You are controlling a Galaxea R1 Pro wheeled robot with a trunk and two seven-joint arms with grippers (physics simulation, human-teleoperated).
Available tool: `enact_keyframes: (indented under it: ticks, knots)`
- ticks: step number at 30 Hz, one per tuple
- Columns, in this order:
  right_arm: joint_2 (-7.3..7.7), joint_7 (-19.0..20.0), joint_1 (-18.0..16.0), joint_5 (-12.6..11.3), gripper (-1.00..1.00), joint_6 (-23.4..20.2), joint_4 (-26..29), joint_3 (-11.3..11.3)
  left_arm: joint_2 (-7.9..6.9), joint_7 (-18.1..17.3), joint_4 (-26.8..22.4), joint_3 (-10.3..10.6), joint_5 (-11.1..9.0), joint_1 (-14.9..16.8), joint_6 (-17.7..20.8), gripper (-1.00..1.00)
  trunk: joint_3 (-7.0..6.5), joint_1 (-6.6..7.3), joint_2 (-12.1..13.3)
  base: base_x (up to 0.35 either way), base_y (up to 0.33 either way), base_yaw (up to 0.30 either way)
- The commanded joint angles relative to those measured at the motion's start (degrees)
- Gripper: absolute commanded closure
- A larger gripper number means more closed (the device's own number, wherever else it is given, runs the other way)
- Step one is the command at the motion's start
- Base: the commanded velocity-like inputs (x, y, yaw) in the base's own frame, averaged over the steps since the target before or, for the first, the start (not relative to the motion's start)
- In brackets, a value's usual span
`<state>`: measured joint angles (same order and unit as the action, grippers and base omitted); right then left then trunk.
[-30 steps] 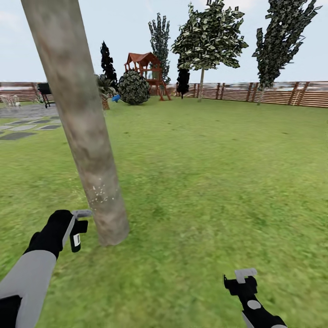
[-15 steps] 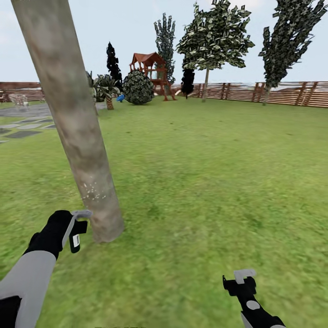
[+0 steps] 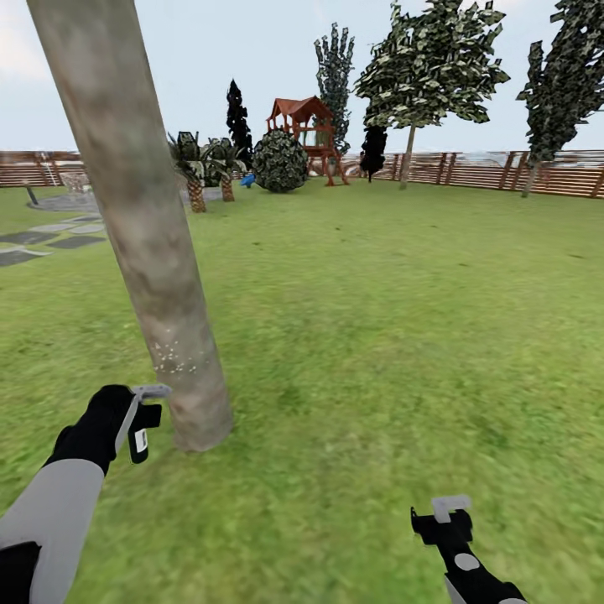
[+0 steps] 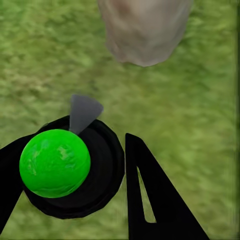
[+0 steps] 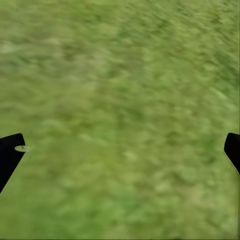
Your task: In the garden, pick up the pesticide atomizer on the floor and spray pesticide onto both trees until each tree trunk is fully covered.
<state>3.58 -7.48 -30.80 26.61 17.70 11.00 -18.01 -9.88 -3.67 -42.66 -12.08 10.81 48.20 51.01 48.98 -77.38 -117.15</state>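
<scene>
Left gripper (image 3: 141, 419) at 8 o'clock in head view, closed around pesticide atomizer (image 4: 56, 162); in left wrist view, atomizer's green ball top and black collar sit between the fingers, grey nozzle toward tree trunk (image 3: 143, 226). Trunk base just beside gripper, white specks low on bark. Right gripper (image 3: 445, 513) at 5 o'clock, spread wide, holding nothing, over lawn (image 3: 377, 319). Wooden fence (image 3: 503, 172) and red playhouse (image 3: 306, 134) at 12 o'clock, far off.
</scene>
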Motion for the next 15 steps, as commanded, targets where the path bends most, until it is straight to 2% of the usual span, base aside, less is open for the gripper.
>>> enact_keyframes:
  ticks: [1,5,15]
  knots:
    - [0.06,-0.2,-0.1,0.6,-1.00,0.2,-0.1,-0.4,0.03,-0.4,-0.1,-0.1,0.5,0.0,0.2,1.00,0.05,-0.02,0.0,0.280,-0.160,0.004]
    - [0.19,-0.2,-0.1,0.6,-1.00,0.2,-0.1,-0.4,0.12,-0.4,-0.1,-0.1,0.6,0.2,0.2,1.00,0.05,-0.02,0.0,0.202,-0.207,0.001]
    - [0.11,-0.2,-0.1,0.6,-1.00,0.2,-0.1,-0.4,0.12,-0.4,-0.1,0.0,0.7,0.4,0.4,1.00,0.05,-0.02,0.0,0.024,-0.270,0.000]
